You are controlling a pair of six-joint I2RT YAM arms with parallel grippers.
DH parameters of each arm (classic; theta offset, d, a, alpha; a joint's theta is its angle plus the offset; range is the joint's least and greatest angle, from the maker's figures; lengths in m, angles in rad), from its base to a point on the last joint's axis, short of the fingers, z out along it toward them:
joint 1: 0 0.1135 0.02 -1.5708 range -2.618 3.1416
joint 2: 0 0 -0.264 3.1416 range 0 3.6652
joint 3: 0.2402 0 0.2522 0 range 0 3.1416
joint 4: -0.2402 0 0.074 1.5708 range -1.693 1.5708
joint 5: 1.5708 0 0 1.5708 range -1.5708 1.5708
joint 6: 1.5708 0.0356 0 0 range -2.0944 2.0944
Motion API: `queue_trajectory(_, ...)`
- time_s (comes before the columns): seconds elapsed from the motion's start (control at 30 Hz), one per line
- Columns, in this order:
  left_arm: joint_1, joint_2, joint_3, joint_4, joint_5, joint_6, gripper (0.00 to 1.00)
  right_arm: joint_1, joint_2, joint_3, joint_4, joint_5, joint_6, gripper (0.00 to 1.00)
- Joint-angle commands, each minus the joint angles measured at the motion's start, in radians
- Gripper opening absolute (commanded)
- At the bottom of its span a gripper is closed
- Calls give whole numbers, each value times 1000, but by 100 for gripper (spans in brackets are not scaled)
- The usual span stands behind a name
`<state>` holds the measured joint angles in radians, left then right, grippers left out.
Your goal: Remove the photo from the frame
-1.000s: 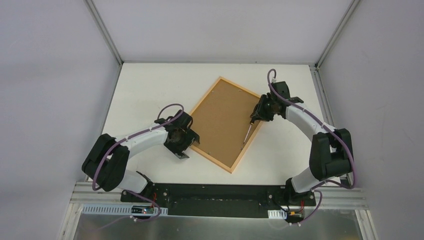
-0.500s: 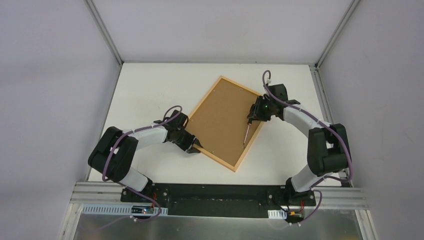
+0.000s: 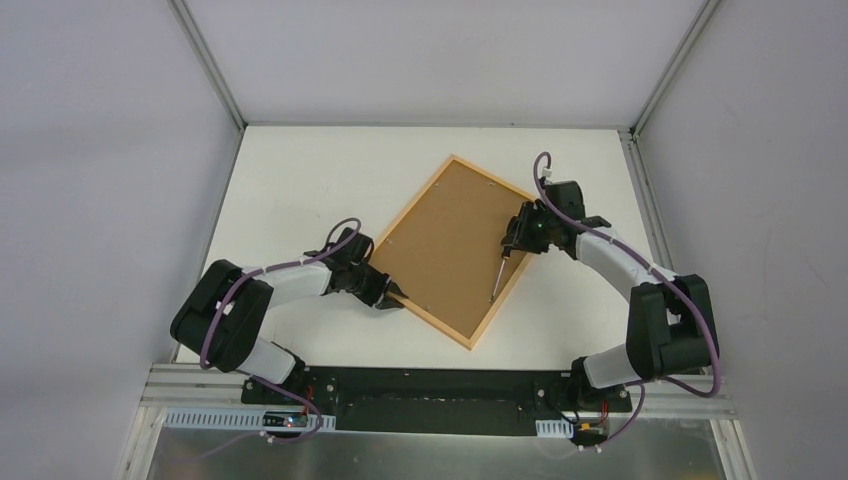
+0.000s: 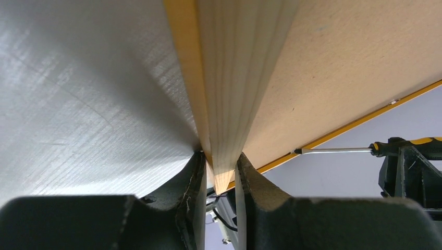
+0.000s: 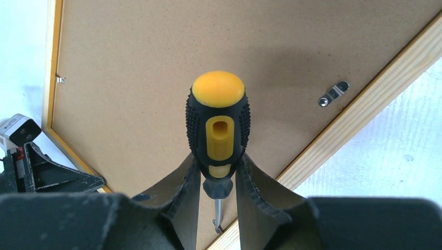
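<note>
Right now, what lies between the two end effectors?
Top view: the brown backing board of the frame, and the screwdriver held by the right end effector.

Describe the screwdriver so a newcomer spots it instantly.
Find the orange-edged frame mid-table, brown backing board facing up. Over its right edge, the right arm's fingers pinch the screwdriver: black ribbed handle, yellow cap, thin metal shaft, the only hand tool here.

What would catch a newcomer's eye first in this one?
The frame lies face down in the middle of the table, its brown backing board facing up. The right tool holds a yellow-and-black screwdriver, tip near the frame's right rail. The left tool pinches the frame's near left edge.
</note>
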<state>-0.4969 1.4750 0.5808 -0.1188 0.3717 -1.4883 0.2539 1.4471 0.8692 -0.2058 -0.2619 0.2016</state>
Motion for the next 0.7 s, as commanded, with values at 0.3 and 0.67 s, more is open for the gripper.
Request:
queue_trajectory(0.3,-2,-13,-81,-97,-153,-92,0,-61,39,48,-16,-13,-10,0)
queue_trajectory(0.67,-27,-31,-69,-97,-181,-154,0,86,-206,-234,115,84,291,0)
